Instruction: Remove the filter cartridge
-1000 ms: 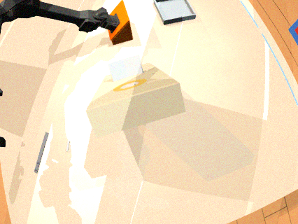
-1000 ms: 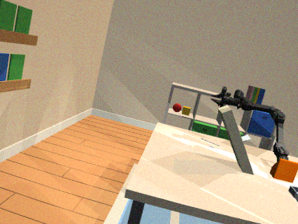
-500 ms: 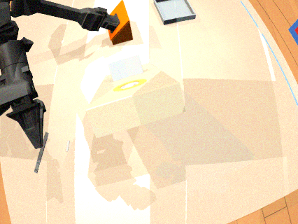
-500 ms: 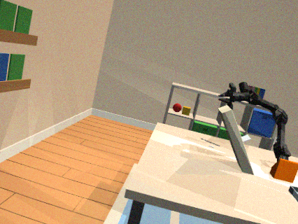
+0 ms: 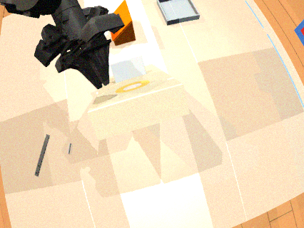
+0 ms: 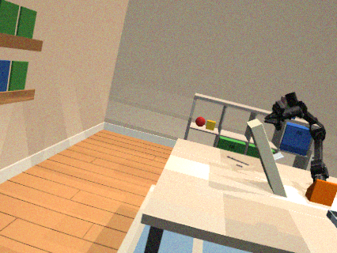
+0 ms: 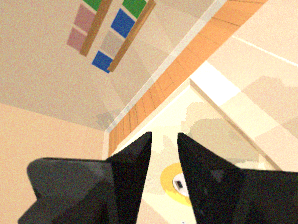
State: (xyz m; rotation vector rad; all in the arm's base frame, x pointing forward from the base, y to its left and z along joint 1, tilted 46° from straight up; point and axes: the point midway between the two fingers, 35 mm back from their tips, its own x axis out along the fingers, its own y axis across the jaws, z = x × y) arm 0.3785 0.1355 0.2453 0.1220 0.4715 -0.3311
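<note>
The round cartridge [image 5: 133, 86] [image 7: 175, 183] is a pale disc inside a yellow ring [image 5: 120, 89] [image 7: 169, 192] on the sloping face of the cream service panel [image 5: 143, 110] [image 6: 270, 162] [image 7: 210, 117]. One dark slot shows in the wrist view; a fingertip hides part of the disc. My gripper [image 5: 103, 85] [image 7: 164, 136] is partly open, with nothing between its fingers. It hangs above the panel's left part in the top view, to the left of the ring. The grey tray [image 5: 183, 20] [image 6: 333, 216] lies at the back; its visible floor is empty.
An orange wedge block [image 5: 125, 33] [image 6: 322, 192] stands near the arm's base. A pale plate [image 5: 128, 69] [image 6: 278, 156] is behind the panel. A dark bar [image 5: 42, 154] [image 6: 237, 160] and a small pin [image 5: 70, 148] [image 6: 239, 166] lie on the table.
</note>
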